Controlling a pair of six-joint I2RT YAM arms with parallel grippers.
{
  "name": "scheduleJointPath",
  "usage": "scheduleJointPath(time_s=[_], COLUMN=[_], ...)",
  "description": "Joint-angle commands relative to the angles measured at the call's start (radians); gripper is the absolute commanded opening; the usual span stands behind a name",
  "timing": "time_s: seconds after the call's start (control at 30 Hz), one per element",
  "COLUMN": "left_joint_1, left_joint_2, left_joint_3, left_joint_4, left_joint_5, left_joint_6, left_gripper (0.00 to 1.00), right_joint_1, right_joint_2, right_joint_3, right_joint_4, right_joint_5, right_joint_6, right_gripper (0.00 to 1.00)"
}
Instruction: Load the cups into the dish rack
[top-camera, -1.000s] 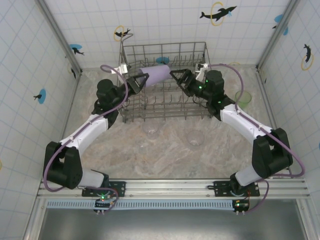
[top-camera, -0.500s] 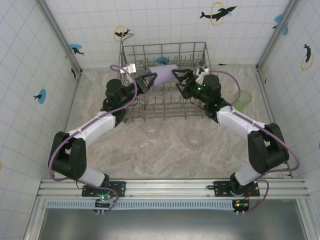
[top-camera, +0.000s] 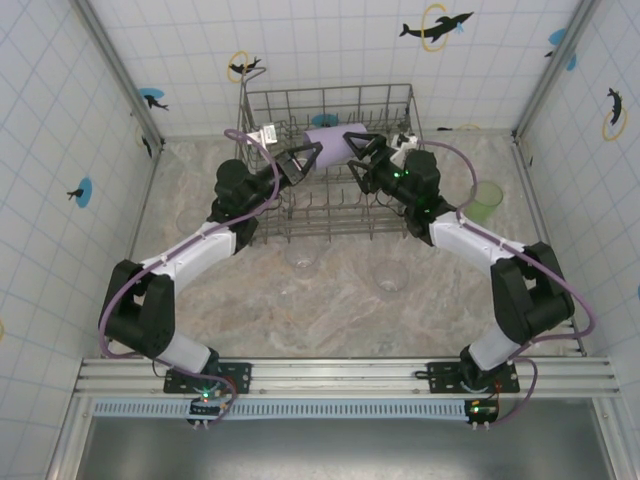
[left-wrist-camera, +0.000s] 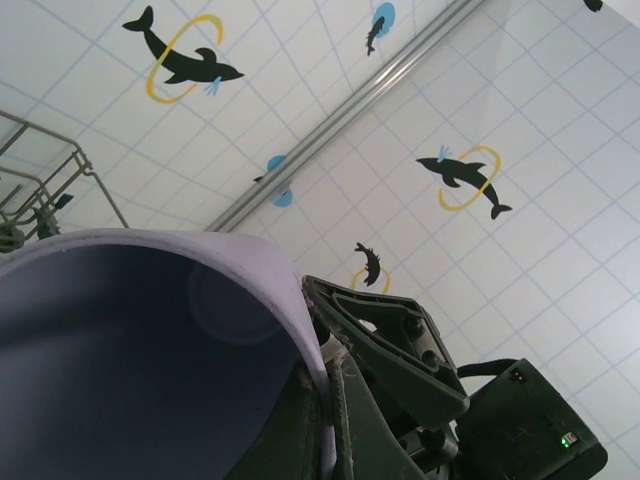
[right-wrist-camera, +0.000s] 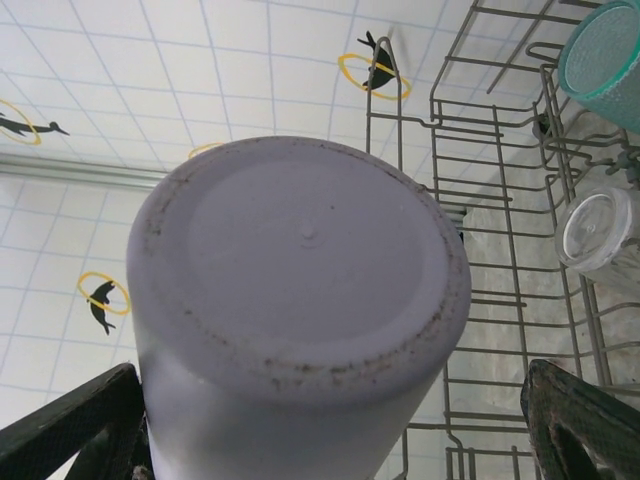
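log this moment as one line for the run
left gripper: shut on lavender cup rim | right gripper: open, at cup base | cup: sideways over dish rack

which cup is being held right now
The lavender cup, sideways above the dish rack with its rim pinched by the left gripper; the light green cup and clear cups sit on the table.

My left gripper (top-camera: 308, 157) has carried the purple cup (top-camera: 330, 141) slightly to the right over the rack (top-camera: 330, 92), and my right gripper (top-camera: 357, 150) has moved to meet it.
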Motion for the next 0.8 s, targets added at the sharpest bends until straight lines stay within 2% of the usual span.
scheduleJointPath(time_s=[0.0, 0.17, 0.23, 0.57, 0.63, 0.7, 0.77], left_joint_1=[-0.009, -0.013, -0.013, -0.013, -0.011, -0.012, -0.013], left_joint_2=[0.007, -0.001, -0.004, 0.015, 0.018, 0.021, 0.025], left_joint_3=[-0.014, -0.038, -0.049, -0.038, -0.038, -0.033, -0.018], left_joint_4=[0.069, 0.053, 0.059, 0.060, 0.056, 0.044, 0.018], left_joint_5=[0.033, 0.029, 0.023, 0.026, 0.024, 0.025, 0.025], left_joint_6=[-0.022, -0.014, -0.014, -0.024, -0.018, -0.012, 0.002], left_gripper=[0.00, 0.00, 0.00, 0.00, 0.00, 0.00, 0.06], right_joint_1=[-0.007, -0.020, -0.020, -0.028, -0.032, -0.035, -0.038], right_joint_2=[0.034, 0.059, 0.064, 0.071, 0.071, 0.070, 0.070], right_joint_3=[0.010, -0.006, -0.010, -0.045, -0.048, -0.052, -0.049], right_joint_4=[0.063, 0.135, 0.154, 0.249, 0.261, 0.269, 0.273], right_joint_5=[0.042, 0.051, 0.052, 0.062, 0.064, 0.070, 0.078], right_joint_6=[0.023, 0.071, 0.075, 0.121, 0.124, 0.123, 0.115], right_gripper=[1.00, 1.00, 0.96, 0.67, 0.56, 0.50, 0.44])
